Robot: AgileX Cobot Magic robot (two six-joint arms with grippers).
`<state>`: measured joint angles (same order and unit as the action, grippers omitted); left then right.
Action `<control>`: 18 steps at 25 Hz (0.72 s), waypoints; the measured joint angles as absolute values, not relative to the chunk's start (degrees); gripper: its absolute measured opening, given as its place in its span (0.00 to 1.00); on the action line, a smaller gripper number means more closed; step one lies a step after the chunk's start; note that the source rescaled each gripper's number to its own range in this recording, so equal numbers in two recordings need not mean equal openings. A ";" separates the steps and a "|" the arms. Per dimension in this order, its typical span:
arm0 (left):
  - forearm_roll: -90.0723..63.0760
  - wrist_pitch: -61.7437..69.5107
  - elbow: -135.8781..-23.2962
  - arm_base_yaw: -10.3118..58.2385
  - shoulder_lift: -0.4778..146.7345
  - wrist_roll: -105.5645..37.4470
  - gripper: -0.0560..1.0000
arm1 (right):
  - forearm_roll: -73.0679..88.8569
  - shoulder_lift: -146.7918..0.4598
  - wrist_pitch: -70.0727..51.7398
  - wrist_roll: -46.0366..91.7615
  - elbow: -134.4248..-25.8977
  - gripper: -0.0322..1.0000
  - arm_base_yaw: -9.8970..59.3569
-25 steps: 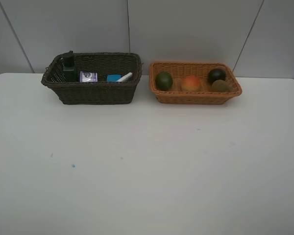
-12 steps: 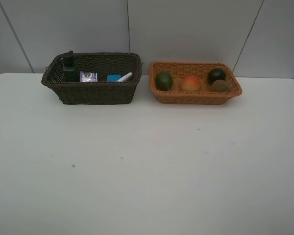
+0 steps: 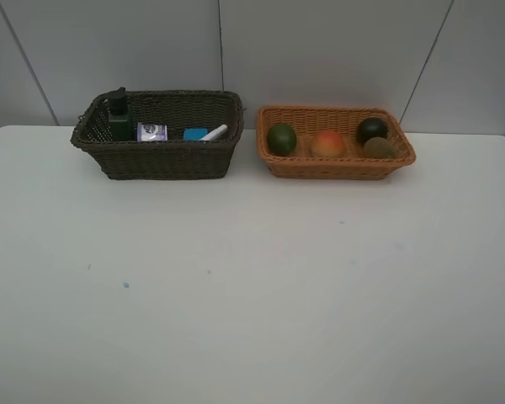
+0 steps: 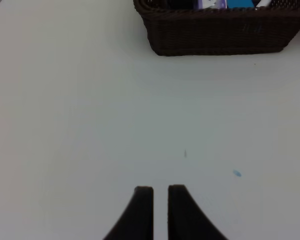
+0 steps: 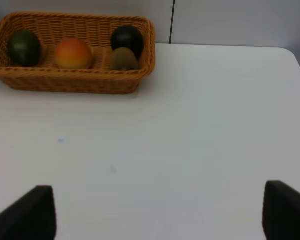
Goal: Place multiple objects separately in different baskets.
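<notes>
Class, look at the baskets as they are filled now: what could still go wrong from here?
1. The white marker leans up near the dark basket's rim; a bump might tip it out.
2. The kiwi touches the mangosteen in the shallow tan basket; a nudge could roll fruit over the low wall.

Deeper basket [image 3: 160, 156] left; shallower basket [image 3: 337, 167] right.

Two woven wicker baskets [image 3: 160, 160]; smooth matt table [image 3: 252, 286]
</notes>
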<state>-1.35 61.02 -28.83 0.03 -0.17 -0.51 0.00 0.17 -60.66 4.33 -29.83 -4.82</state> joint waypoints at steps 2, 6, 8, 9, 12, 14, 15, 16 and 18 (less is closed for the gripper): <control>-1.35 61.02 -28.83 0.03 -0.17 -0.51 0.05 | 0.00 0.17 -60.66 4.33 -29.83 1.00 -4.82; -1.35 61.02 -28.76 0.03 -0.17 -0.51 0.05 | 0.00 0.17 -60.66 4.33 -29.83 1.00 -4.82; -1.35 61.02 -28.76 0.03 -0.17 -0.51 0.05 | 0.00 0.17 -60.66 4.33 -29.83 1.00 -4.82; -1.35 61.02 -28.76 0.03 -0.17 -0.51 0.05 | 0.00 0.17 -60.66 4.33 -29.83 1.00 -4.82; -1.35 61.02 -28.76 0.03 -0.17 -0.51 0.05 | 0.00 0.17 -60.66 4.33 -29.83 1.00 -4.82; -1.35 61.02 -28.76 0.03 -0.17 -0.51 0.05 | 0.00 0.17 -60.66 4.33 -29.83 1.00 -4.82; -1.35 61.02 -28.76 0.03 -0.17 -0.51 0.05 | 0.00 0.17 -60.66 4.33 -29.83 1.00 -4.82; -1.35 61.02 -28.76 0.03 -0.17 -0.51 0.05 | 0.00 0.17 -60.66 4.33 -29.83 1.00 -4.82; -1.35 61.02 -28.76 0.03 -0.17 -0.51 0.05 | 0.00 0.17 -60.66 4.33 -29.83 1.00 -4.82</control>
